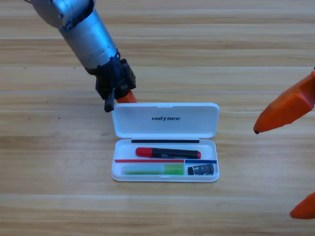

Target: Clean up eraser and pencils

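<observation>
Wooden planks in a pale honey tone fill the whole scene, and that wooden table [49, 172] is the stage. Biggest player next: the grey left arm [81, 27], sweeping down from the upper left corner. Its black left gripper [119, 96] sits low, just beside the upper left corner of the lid, 1 orange jaw peeking out under the black housing; how far that claw is parted cannot be told from here, and nothing is seen in its grasp.

Centre stage lies the white rectangular plastic case [165, 174], open flat, its hinged lid [165, 120] folded back toward the top of the view with dark lettering on it.

Over at the right edge waits the right gripper [295, 162], cut off by the frame: 2 orange jaws, 1 up high and 1 down in the corner, spread wide and holding nothing.

Now inside the tray! The black pencil with red ends [168, 153] lies lengthwise in the upper compartment. Below it, in the lower left compartment, rests the translucent bright green pencil [152, 169]. And smallest of all, the stubby dark eraser [201, 170] is tucked in the lower right compartment.
</observation>
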You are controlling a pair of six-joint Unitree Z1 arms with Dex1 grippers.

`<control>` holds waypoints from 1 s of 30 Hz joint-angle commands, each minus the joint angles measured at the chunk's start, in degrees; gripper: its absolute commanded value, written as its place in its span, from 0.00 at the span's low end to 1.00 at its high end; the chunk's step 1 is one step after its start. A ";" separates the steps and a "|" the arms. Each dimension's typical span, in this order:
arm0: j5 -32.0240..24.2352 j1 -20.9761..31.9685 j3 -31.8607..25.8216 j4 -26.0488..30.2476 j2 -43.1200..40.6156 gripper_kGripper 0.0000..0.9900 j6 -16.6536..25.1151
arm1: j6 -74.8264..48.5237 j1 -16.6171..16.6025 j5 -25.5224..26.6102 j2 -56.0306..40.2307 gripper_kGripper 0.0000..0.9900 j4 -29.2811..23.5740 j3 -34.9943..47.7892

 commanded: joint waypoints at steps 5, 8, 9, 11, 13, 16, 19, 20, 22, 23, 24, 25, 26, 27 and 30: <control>-1.85 -1.23 5.53 -4.38 -1.48 0.00 -0.03 | 0.46 -1.65 1.25 2.02 0.93 -2.44 1.87; -2.12 -1.23 6.05 -4.73 -1.74 0.00 -0.03 | 0.46 -1.65 1.25 2.02 0.93 -2.44 1.87; -2.20 -1.23 6.32 -4.90 -1.92 0.00 -0.12 | 0.46 -1.65 1.25 2.02 0.93 -2.44 1.87; -2.38 -1.41 6.58 -4.99 -2.18 0.00 -0.03 | 0.46 -1.65 1.25 2.02 0.93 -2.44 1.87; -2.56 -1.50 7.02 -5.08 -2.36 0.00 -0.03 | 0.46 -1.65 1.25 2.02 0.93 -2.44 1.87; -2.82 -1.76 8.34 -5.70 -3.33 0.00 -0.12 | 0.46 -1.65 1.25 2.11 0.93 -2.44 1.87; -2.99 -2.29 9.92 -6.40 -4.38 0.00 -0.12 | 0.46 -1.65 1.25 2.28 0.93 -2.44 1.78; -3.08 -2.38 10.45 -6.57 -4.82 0.00 -0.12 | 0.46 -1.65 1.25 2.28 0.93 -2.44 1.78; -3.26 -2.73 11.42 -7.01 -5.52 0.00 -0.03 | 0.46 -1.65 1.25 2.28 0.93 -2.44 1.78; -3.26 -2.99 11.77 -7.19 -5.79 0.00 -0.03 | 0.46 -1.65 1.25 2.37 0.93 -2.44 1.78; -3.35 -3.17 12.12 -7.28 -6.14 0.00 -0.03 | 0.46 -1.65 1.25 2.37 0.93 -2.44 1.78; -3.52 -3.43 12.47 -7.37 -6.31 0.00 -0.03 | 0.46 -1.65 1.25 2.46 0.93 -2.44 1.78; -3.52 -3.61 12.91 -7.54 -6.67 0.00 -0.03 | 0.46 -1.65 1.25 2.46 0.93 -2.44 1.69; -3.52 -3.87 13.26 -7.72 -6.93 0.00 -0.03 | 0.46 -1.65 1.25 2.55 0.93 -2.44 1.69; -3.52 -4.40 14.76 -8.68 -7.54 0.00 -0.12 | 0.46 -1.65 1.25 2.72 0.93 -2.44 1.69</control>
